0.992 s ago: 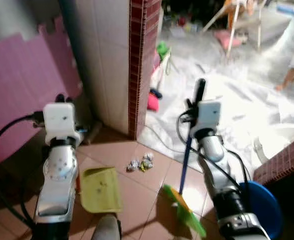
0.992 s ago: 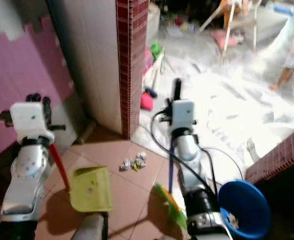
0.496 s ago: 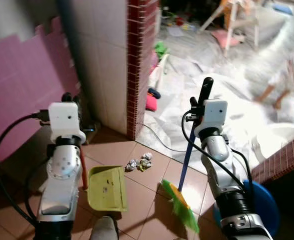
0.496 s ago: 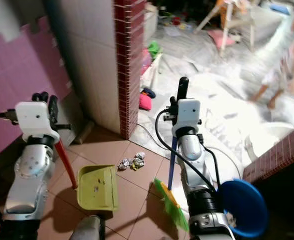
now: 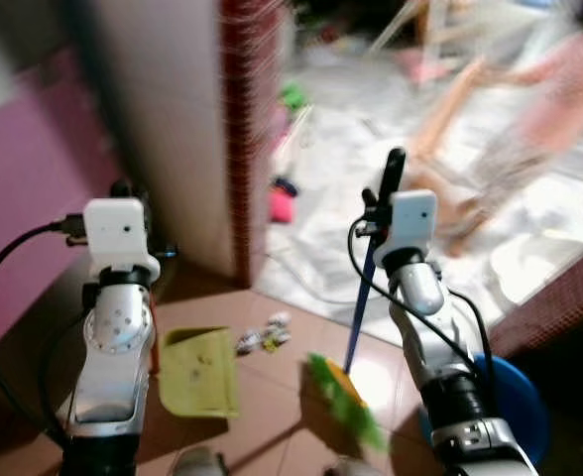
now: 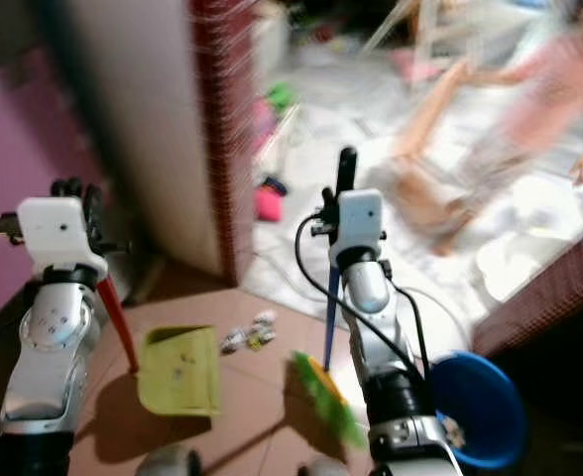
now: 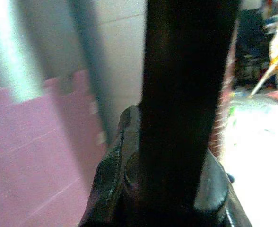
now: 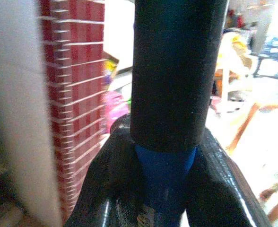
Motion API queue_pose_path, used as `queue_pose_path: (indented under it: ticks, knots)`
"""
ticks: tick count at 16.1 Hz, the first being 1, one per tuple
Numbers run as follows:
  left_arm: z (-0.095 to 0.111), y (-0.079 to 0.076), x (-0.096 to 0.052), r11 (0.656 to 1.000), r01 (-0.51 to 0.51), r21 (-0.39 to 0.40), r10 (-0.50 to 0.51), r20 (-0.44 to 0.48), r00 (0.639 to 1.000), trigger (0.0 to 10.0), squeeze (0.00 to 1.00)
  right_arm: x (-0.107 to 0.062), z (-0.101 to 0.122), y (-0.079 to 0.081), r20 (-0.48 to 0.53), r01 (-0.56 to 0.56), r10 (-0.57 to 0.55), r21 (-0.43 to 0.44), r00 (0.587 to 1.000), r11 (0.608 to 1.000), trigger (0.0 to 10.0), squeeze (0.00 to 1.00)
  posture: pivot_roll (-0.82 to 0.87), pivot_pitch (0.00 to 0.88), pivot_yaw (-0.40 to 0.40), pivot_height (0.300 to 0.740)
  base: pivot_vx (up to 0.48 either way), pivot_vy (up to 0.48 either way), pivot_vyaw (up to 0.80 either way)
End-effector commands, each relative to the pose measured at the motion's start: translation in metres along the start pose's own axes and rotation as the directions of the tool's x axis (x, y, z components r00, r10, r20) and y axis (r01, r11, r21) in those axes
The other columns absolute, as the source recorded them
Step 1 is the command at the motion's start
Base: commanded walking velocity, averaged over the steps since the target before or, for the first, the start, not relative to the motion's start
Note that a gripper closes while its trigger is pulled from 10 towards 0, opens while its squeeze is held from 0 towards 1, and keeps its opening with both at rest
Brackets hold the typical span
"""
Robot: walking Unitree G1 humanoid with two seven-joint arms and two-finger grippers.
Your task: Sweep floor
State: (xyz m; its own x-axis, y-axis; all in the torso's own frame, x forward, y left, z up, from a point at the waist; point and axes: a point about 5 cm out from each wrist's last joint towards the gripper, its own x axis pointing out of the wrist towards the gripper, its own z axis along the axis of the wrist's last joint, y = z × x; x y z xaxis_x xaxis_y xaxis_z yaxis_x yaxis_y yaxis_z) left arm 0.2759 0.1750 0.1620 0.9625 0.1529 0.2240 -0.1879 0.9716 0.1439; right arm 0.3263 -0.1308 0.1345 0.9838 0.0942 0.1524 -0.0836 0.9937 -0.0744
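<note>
So we're mid-sweep here, and the head views are pretty smeared, so take the fine stuff with a grain of salt. Biggest thing around us is the terracotta tile floor [image 5: 272,397] we're standing on, with a red-brick-edged wall corner [image 5: 237,149] up at about 11 o'clock and a bright pale floor beyond it, where a person [image 6: 529,109] is moving through at roughly 1 to 2 o'clock, too blurred to say much. A blue bucket [image 6: 480,407] sits at our 4 o'clock, right by our right arm. Our right gripper [image 6: 343,203] is clamped on the blue handle of the broom [image 5: 356,317], and the right wrist view shows the fingers [image 8: 106,179] hugging that handle under its black grip. The green bristles sit on the tiles at about 5 o'clock. Our left gripper [image 6: 73,198] is closed around the dark top of the dustpan's red handle, and the yellow-green dustpan [image 6: 177,372] lies flat on the floor at about 7 o'clock. The actual target, a little clump of crumpled wrappers [image 5: 262,335], sits between pan and broom, just off the pan's front corner. Looks to us like the next move is dragging the bristles across toward 9 o'clock to push that clump into the pan while we hold the pan steady.
</note>
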Motion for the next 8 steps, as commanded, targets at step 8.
queue_pose_path:
  ticks: [8]
  knots:
    - [0.0160, -0.0051, 0.0029, 1.000, 0.002, -0.005, -0.001, 0.080, 0.997, 10.0, 0.00, 0.0003, 0.0043, -0.0072, 0.021, 0.016, -0.015, -0.025, 1.000, 1.000, 10.0, 0.00, 0.01, 0.020, -0.054, 0.740, 0.000, 0.000, 0.00]
